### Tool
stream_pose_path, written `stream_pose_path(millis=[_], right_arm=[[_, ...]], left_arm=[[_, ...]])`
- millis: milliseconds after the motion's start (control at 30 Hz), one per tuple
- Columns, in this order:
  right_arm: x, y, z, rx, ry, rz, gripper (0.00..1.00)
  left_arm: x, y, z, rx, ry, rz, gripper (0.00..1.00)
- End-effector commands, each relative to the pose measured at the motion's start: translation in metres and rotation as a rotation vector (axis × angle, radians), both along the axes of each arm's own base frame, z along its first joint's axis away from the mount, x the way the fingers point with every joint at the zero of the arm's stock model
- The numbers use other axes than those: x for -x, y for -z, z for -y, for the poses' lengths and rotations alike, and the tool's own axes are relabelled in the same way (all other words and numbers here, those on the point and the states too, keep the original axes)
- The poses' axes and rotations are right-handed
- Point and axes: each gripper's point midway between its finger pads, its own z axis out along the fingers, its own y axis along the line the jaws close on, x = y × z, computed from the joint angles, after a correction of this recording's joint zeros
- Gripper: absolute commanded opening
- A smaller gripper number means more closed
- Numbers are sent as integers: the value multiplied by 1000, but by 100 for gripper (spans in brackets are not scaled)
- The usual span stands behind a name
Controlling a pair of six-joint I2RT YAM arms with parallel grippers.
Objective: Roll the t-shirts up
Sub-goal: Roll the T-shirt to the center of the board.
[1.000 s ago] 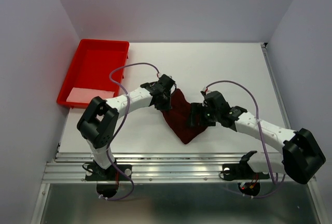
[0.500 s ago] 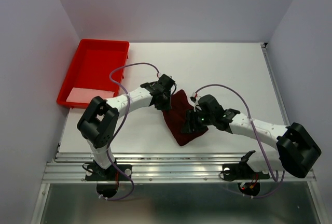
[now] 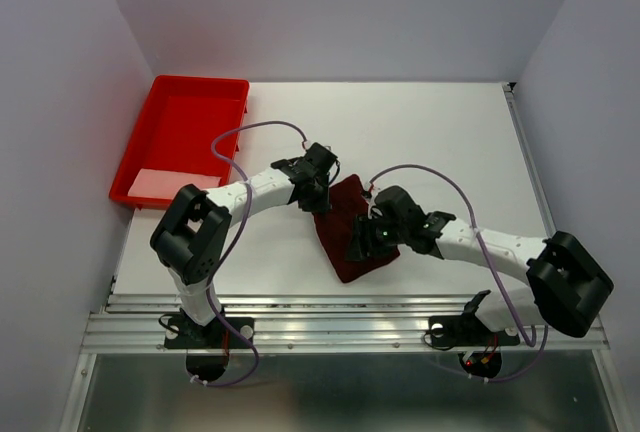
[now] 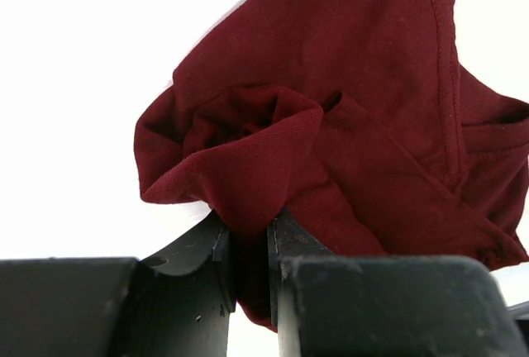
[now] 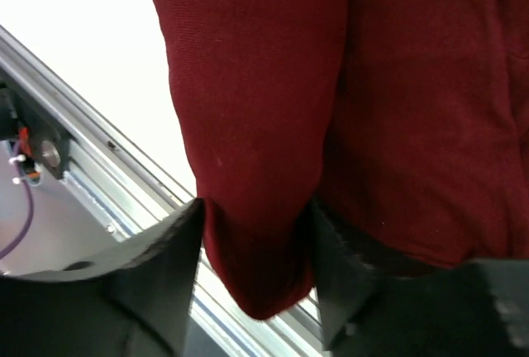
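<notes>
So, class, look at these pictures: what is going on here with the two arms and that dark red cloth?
Two robot arms are working on a maroon t-shirt lying on the white table. The left gripper pinches a bunched fold at the shirt's far end. The right gripper has a thick fold of it between its fingers on the near side. The shirt looks folded over and gathered, not yet a tidy roll. The red tray sits apart at the far left.
</notes>
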Motion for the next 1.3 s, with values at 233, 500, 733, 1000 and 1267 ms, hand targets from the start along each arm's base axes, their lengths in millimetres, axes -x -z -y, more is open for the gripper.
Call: stream_pose_path(millis=[233, 500, 733, 1000, 1267], right_arm=[[3, -10, -37, -18, -72, 64, 54], [-8, -21, -15, 25, 46, 153, 83], [-10, -27, 14, 15, 184, 182, 87], [-4, -29, 4, -49, 147, 114, 87], [-5, -21, -32, -52, 54, 98, 83]], left_arm=[[-11, -7, -2, 38, -17, 23, 0], [-13, -7, -5, 36, -15, 29, 0], [-8, -4, -5, 52, 3, 8, 0], [-8, -5, -4, 53, 1, 9, 0], [-13, -14, -11, 18, -37, 25, 0]])
